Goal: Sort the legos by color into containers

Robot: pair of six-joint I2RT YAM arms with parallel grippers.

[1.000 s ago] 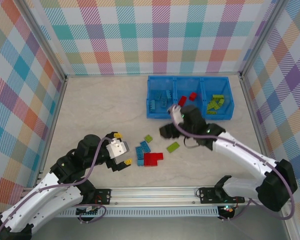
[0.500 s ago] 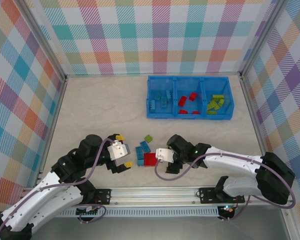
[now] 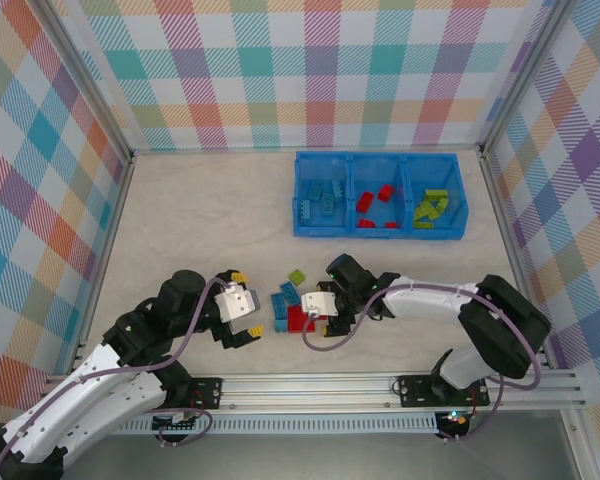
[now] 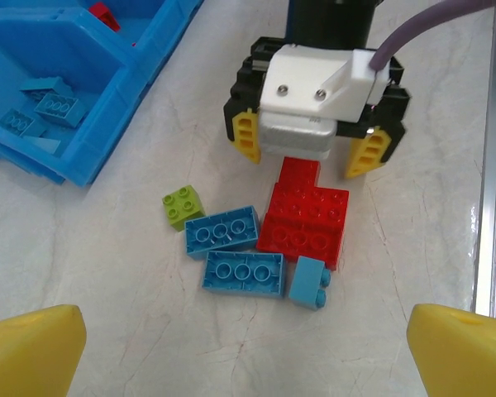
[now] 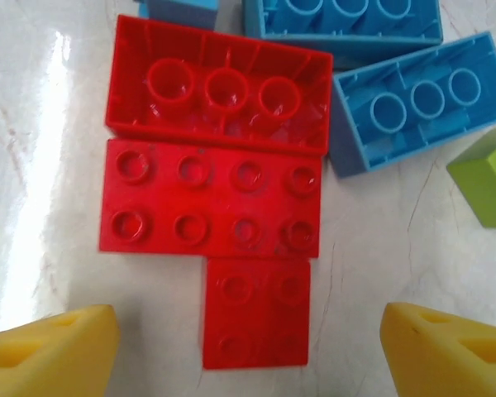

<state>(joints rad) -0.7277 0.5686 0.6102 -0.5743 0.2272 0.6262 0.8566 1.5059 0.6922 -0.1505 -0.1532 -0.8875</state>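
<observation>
**Tabletop** [image 3: 180,220]: pale and marbled.

**Bin** [image 3: 380,233]: stands at the far right of centre, with three compartments side by side. The left one holds blue legos [image 3: 320,205], the middle one red [image 3: 375,205], and the right one green [image 3: 432,205].

**Left arm** [image 3: 110,370]: reaches in from the near left. The left fingers [image 4: 33,347] are spread wide, hold nothing, and sit just left of the loose cluster.

**Right arm** [image 3: 450,305]: lies low across the near right. The right fingers [image 5: 50,351] are spread on either side of the red square [image 5: 256,313], touching neither side of it.

**Loose legos**, near centre:
- Two red bars touch along their long sides, one studs-up [image 5: 211,205] and one underside-up [image 5: 219,99]. The red square abuts the studs-up bar at the cluster's right end.
- Two blue bars [image 4: 221,230] [image 4: 242,273] lie underside-up, just left of the red bars.
- A small blue brick [image 4: 308,283] lies on its side.
- A green square [image 4: 183,205] is the cluster's farthest piece.
</observation>
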